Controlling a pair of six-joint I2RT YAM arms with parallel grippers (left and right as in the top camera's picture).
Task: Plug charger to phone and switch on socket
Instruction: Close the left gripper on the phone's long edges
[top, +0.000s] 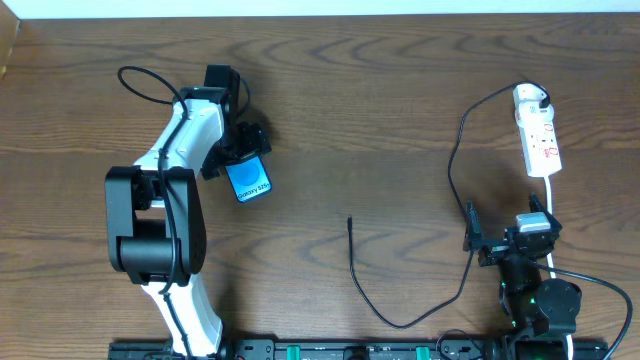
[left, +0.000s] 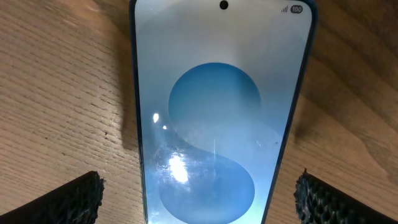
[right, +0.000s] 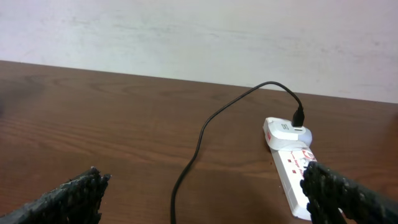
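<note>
The phone (top: 250, 180) lies face up on the wooden table with its blue screen lit; it fills the left wrist view (left: 217, 112). My left gripper (top: 243, 158) is open, its fingers (left: 199, 199) on either side of the phone's lower part, not touching it. The charger (top: 455, 170) runs from a white plug in the socket (top: 540, 135), loops down the table, and ends in a free plug (top: 350, 221) at mid-table. My right gripper (top: 503, 225) is open and empty, raised at the right. Between its fingers (right: 205, 196) I see the charger (right: 199, 140), with the socket (right: 292, 165) beside the right finger.
A white cord (top: 552, 195) runs from the socket toward the right arm's base (top: 540, 300). The left arm (top: 165, 200) stretches over the left of the table. A pale wall (right: 199, 31) stands behind the table's far edge.
</note>
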